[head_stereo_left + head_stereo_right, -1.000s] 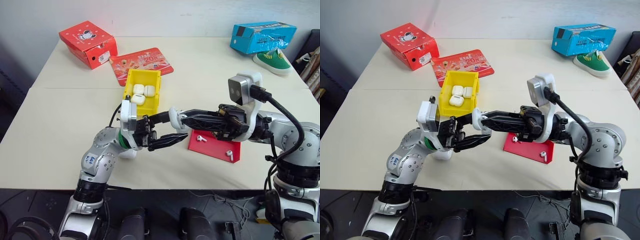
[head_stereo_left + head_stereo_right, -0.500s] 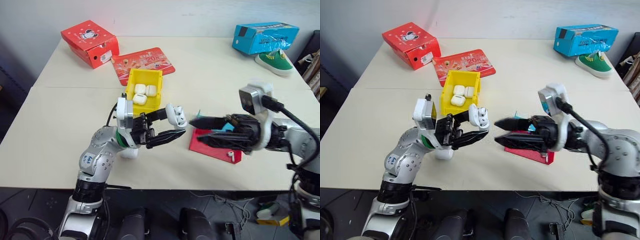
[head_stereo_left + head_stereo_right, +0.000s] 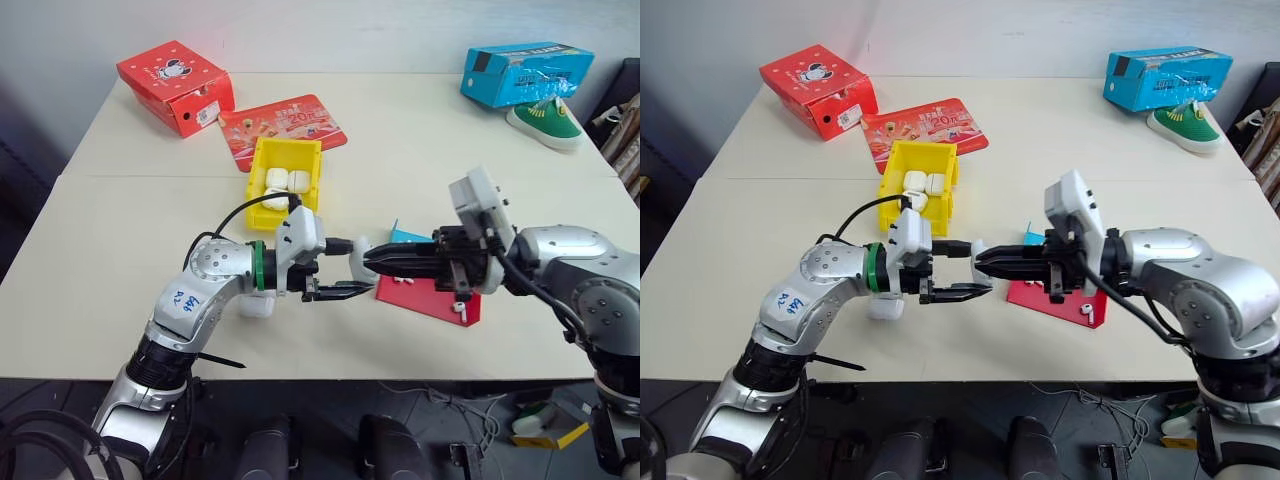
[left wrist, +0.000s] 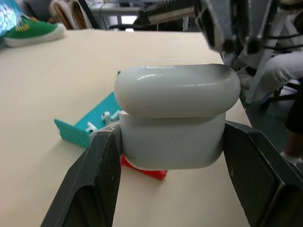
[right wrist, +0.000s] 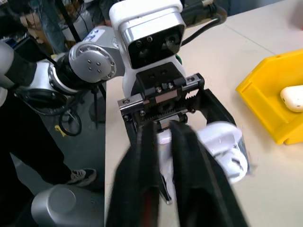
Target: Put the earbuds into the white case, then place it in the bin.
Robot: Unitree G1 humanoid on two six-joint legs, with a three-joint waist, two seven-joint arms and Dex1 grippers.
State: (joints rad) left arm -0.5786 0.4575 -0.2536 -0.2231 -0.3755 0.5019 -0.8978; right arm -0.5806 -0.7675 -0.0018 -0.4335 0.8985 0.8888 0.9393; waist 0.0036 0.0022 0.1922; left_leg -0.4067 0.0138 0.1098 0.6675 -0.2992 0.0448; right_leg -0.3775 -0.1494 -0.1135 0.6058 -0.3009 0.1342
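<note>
Centrally on the cream table point(image 3: 120, 220) the two arms meet fingertip to fingertip. Behind them sits the yellow bin point(image 3: 285, 180), already holding several white cases. At the near right lies a red-and-blue tray point(image 3: 425, 293) with loose earbuds point(image 3: 459, 310) on it. Above the table, the left gripper point(image 3: 340, 272) clamps the white case point(image 4: 175, 120) between its fingers, lid partly raised. Against that case, the right gripper point(image 3: 372, 262) points with its fingers pressed together, holding nothing visible.

The right hand point(image 3: 368, 262) has swung back toward centre frame and closed, its tips now at the white case point(image 3: 357, 256), whose lid is open.
</note>
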